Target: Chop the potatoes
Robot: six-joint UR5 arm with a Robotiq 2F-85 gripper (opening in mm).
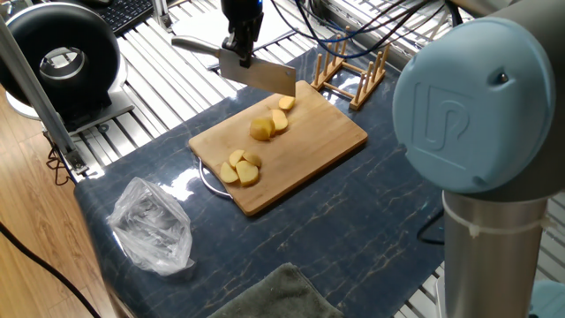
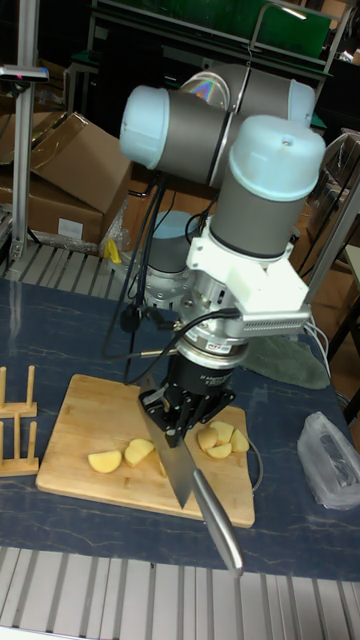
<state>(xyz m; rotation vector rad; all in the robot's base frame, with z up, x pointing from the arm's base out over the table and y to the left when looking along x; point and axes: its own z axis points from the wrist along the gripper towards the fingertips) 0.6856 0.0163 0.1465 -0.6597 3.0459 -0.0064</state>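
Pale-yellow potatoes lie in two groups on the bamboo board [image 1: 309,146]: a rounded piece with slices [image 1: 263,129] near the middle and a cluster of wedges [image 1: 239,169] by the near left edge. My gripper [image 1: 237,46] is shut on a cleaver, whose wide blade [image 1: 258,78] hovers above the board's far corner, clear of the potatoes. In the tall fixed view the gripper [image 2: 184,408] holds the knife [image 2: 172,458] edge-down over the board [image 2: 70,425], between two potato pieces [image 2: 120,457] and a cluster [image 2: 222,438].
A wooden rack [image 1: 350,69] stands just beyond the board. A crumpled plastic bag [image 1: 152,225] and a grey cloth [image 1: 274,296] lie on the dark mat nearer the camera. A black round device [image 1: 62,55] sits far left. The arm's blue-grey joint [image 1: 477,106] fills the right.
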